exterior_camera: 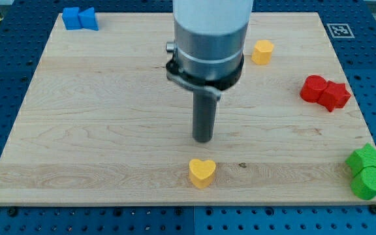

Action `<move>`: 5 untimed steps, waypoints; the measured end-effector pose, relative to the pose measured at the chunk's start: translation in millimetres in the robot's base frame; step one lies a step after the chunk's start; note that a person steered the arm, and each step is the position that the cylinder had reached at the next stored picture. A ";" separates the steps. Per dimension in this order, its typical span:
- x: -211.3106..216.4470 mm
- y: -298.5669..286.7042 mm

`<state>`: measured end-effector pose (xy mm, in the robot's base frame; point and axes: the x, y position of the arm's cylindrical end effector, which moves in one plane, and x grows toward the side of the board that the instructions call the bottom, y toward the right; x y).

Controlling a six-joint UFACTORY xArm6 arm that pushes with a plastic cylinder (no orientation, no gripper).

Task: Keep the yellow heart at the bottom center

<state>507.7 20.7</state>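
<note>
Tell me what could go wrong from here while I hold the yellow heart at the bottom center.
1. My tip sits just above the yellow heart in the view, apart from it. Any travel toward the view's bottom would likely shove the heart toward the board's near edge, which lies close behind it.
2. An off-center nudge could slide the heart sideways out of center.

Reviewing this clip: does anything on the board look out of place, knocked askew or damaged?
Nothing stands out. The yellow heart block sits at the wooden board's bottom centre, with my tip just above it in the view, apart. The other blocks lie near the edges, the green ones at the right edge.
</note>
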 end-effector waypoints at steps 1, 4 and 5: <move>-31.5 10.7; -98.0 52.6; -110.6 75.4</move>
